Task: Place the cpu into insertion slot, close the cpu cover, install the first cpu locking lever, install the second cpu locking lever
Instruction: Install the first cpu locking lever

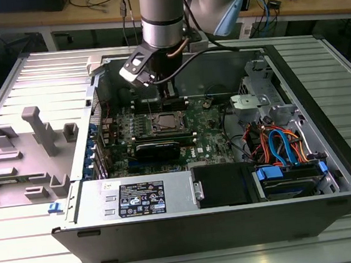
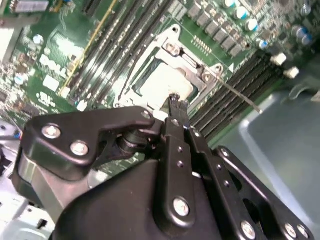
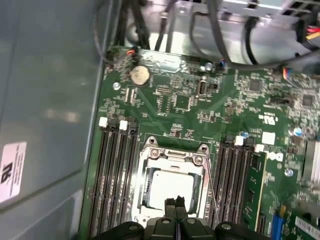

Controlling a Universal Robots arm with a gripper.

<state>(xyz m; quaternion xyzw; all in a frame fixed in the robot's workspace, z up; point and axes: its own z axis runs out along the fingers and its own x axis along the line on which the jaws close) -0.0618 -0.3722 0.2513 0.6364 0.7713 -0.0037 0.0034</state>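
The cpu (image 3: 172,186) lies flat in the insertion slot, its silver-grey top showing through the opening of the cpu cover (image 3: 172,156). The cover lies down flat around the chip. The slot's contact field is hidden under the chip. A thin metal locking lever (image 3: 212,190) runs along one side of the socket and stands a little away from the frame (image 2: 240,95). My gripper (image 3: 175,202) hovers just above the edge of the cpu (image 2: 162,82), fingers shut together with nothing between them. In the exterior view the gripper (image 1: 169,99) hangs over the socket (image 1: 165,124).
Long black memory slots (image 3: 115,175) flank the socket on both sides, one holding a green module (image 3: 252,190). A black graphics card (image 1: 157,150) lies in front of the socket. Case walls, a drive cage (image 1: 254,107) and coloured cables (image 1: 280,145) crowd the exterior view's right.
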